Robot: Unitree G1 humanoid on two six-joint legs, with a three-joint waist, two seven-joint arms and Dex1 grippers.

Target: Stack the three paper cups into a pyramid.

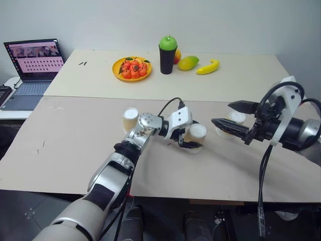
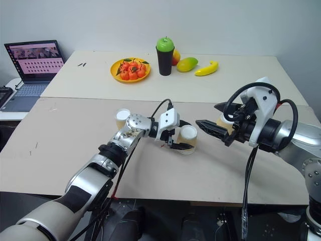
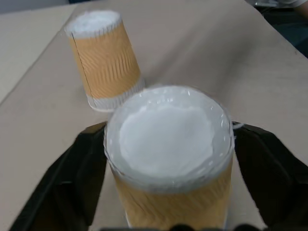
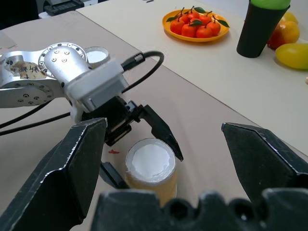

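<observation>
Three tan paper cups stand upside down on the table [image 1: 75, 150]. One cup [image 1: 130, 119] is alone on the left, behind my left wrist. The middle cup [image 1: 197, 130] stands between the fingers of my left gripper [image 1: 195, 136], which is open, its black fingers [image 3: 79, 168] spread to either side of the cup. Just beyond it, the third cup [image 1: 235, 118] stands partly hidden behind my right gripper [image 1: 221, 113]. That gripper is open and hovers above the table, pointing at the middle cup [image 4: 150, 166].
At the back of the table are an orange plate of tangerines [image 1: 132, 69], a black cup topped with a green apple [image 1: 167, 54], a mango [image 1: 188, 63] and a banana [image 1: 207, 67]. A laptop [image 1: 32, 70] sits on a side desk at far left.
</observation>
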